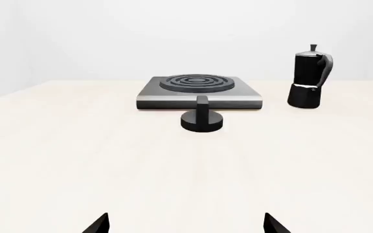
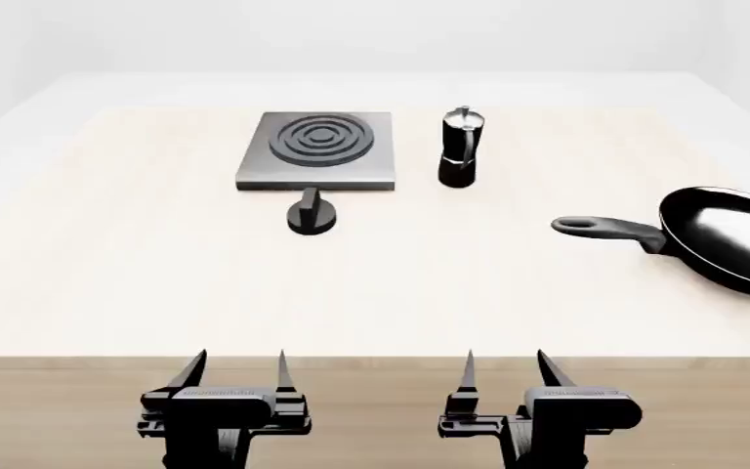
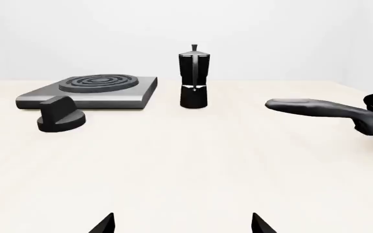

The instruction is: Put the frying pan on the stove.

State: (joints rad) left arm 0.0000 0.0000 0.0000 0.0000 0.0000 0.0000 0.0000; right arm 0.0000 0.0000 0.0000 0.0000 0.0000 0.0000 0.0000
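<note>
The frying pan [image 2: 737, 237] lies at the right edge of the head view, its rim cut off by the frame, its long handle pointing toward the middle of the table [image 2: 128, 283]. In the right wrist view only the handle and a sliver of the bowl show. The stove [image 2: 317, 149] sits in the upper left-centre, well apart from the pan, with a small black knob [image 2: 312, 213] just in front of it and a moka pot [image 2: 460, 149] just beside it. The left gripper [image 2: 235, 369] and right gripper [image 2: 504, 368] hover at the table's near edge, jaws spread and empty. The pale, probably wooden tabletop stands in a plain white room.
</note>
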